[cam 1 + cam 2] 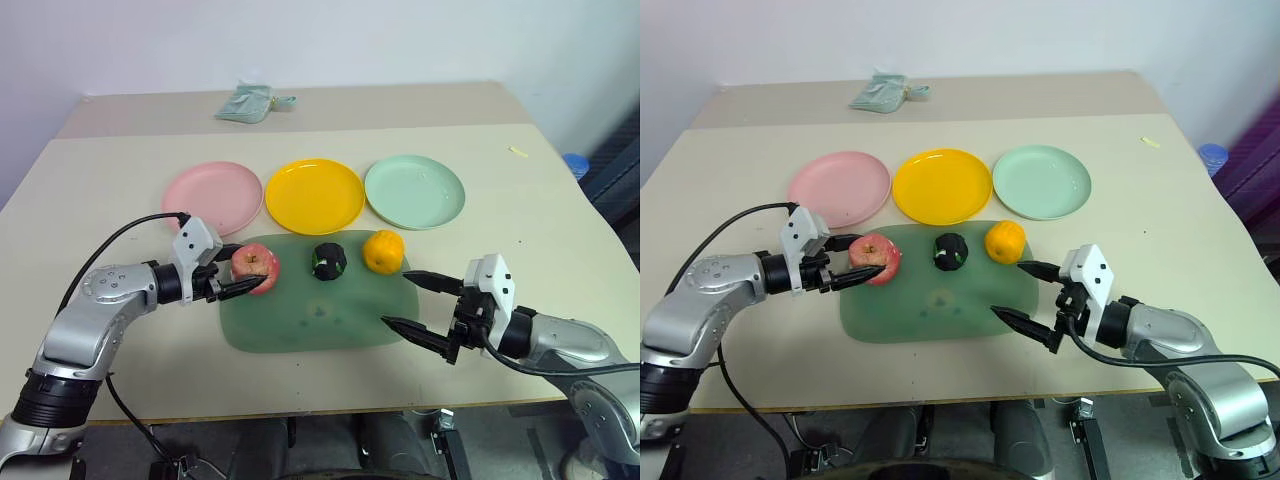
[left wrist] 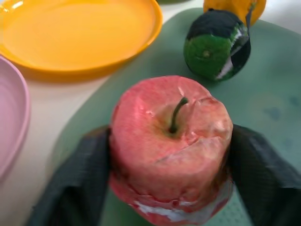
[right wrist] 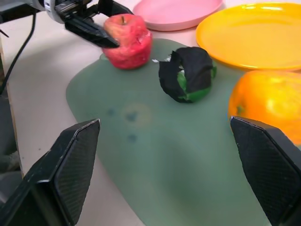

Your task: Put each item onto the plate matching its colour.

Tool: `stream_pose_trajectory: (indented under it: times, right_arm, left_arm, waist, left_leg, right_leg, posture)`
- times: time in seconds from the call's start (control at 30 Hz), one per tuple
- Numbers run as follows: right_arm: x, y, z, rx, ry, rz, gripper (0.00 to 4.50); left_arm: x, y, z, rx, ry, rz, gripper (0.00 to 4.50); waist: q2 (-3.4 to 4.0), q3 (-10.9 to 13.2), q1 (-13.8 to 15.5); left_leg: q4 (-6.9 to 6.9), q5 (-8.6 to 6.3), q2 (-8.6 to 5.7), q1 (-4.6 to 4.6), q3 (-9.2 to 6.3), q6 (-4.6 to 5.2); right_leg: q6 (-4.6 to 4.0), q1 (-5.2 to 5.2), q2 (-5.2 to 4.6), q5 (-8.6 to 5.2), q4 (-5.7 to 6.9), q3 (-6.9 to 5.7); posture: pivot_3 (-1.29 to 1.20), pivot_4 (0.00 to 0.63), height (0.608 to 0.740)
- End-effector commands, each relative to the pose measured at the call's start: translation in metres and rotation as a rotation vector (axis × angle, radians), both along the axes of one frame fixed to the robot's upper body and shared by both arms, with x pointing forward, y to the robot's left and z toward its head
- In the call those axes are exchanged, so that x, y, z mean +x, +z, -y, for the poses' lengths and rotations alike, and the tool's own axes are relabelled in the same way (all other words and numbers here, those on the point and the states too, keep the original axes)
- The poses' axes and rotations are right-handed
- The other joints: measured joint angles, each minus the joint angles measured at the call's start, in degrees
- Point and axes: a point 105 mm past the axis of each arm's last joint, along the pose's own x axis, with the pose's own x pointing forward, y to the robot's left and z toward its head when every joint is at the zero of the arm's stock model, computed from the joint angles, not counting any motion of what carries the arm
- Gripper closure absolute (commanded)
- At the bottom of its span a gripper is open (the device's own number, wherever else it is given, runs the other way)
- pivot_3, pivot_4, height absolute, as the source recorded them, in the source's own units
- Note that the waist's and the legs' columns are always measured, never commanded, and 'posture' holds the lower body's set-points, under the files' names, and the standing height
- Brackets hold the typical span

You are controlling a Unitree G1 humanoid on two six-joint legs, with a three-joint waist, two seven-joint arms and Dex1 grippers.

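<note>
My left gripper (image 1: 246, 272) is shut on the red-pink apple (image 1: 256, 266), which rests on the left end of the dark green board (image 1: 310, 320); in the left wrist view a black finger (image 2: 75, 188) presses each side of the apple (image 2: 171, 141). To the apple's right, the lumpy green-black fruit (image 1: 328, 260) sits mid-board and the orange (image 1: 383, 250) at the board's far right corner. Beyond the board lie three bare plates in a row: pink (image 1: 212, 195), yellow (image 1: 314, 195), mint green (image 1: 414, 190). My right gripper (image 1: 396, 298) stands open at the board's right edge, holding nothing.
A pale green cloth bundle (image 1: 250, 102) lies at the table's far edge. A blue object (image 1: 575, 165) sits off the table's right side. A black cable (image 1: 120, 240) loops from my left wrist over the table's left part.
</note>
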Motion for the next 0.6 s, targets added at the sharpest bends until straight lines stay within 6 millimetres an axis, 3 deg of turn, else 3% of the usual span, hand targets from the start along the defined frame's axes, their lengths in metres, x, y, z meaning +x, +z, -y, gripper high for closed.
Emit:
stream_pose_trajectory:
  times: [0.03,0.13,0.3,0.43,0.53,0.6]
  right_arm:
    - [-0.002,0.012,-0.005,0.007,0.027,0.056,0.00]
    - [0.001,0.014,-0.003,0.005,0.034,0.067,0.00]
    - [0.008,0.017,-0.004,0.017,0.042,0.090,0.00]
    - [0.015,0.019,-0.007,0.028,0.031,0.109,0.00]
    - [0.021,0.023,-0.012,0.045,0.024,0.112,0.00]
    - [0.029,0.027,-0.017,0.052,0.010,0.126,0.00]
  left_arm:
    - [0.010,0.022,-0.011,-0.094,0.069,0.069,1.18]
    - [0.042,0.050,-0.042,-0.173,0.293,0.185,1.18]
    - [0.089,0.047,-0.076,-0.114,0.609,0.191,1.18]
    - [0.108,0.038,-0.075,-0.113,0.670,0.150,1.18]
    - [0.115,0.038,-0.072,-0.113,0.676,0.150,0.23]
    - [0.115,0.046,-0.070,-0.131,0.666,0.186,0.07]
  waist:
    - [0.00,0.0,0.0]
    - [-0.08,0.0,0.2]
    - [-0.15,0.0,0.1]
    - [-0.16,0.0,0.0]
    - [-0.19,0.0,0.0]
    - [-0.19,0.0,-0.1]
  left_leg:
    - [0.00,0.00,0.00,0.00,0.00,0.00]
    - [0.04,0.00,0.00,-0.02,-0.06,0.00]
    - [0.11,0.00,-0.15,-0.04,-0.09,0.01]
    - [0.10,0.00,-0.21,-0.05,-0.09,0.02]
    - [0.10,0.00,-0.20,-0.08,-0.10,0.01]
    - [0.11,0.00,-0.20,-0.09,-0.10,0.00]
  right_leg:
    - [0.00,0.00,0.00,0.00,0.00,0.00]
    - [0.00,0.00,0.00,0.00,0.03,-0.05]
    - [0.02,0.00,0.02,0.01,0.03,-0.08]
    - [0.02,-0.01,0.00,0.01,0.03,-0.08]
    - [0.02,-0.06,0.00,0.01,0.05,-0.08]
    - [0.02,-0.07,0.00,0.01,0.06,-0.08]
  posture:
    - [0.00,0.150,0.740]
    - [0.00,0.150,0.740]
    - [0.00,0.150,0.740]
    - [0.00,0.150,0.740]
    - [0.00,0.150,0.740]
    - [0.00,0.150,0.740]
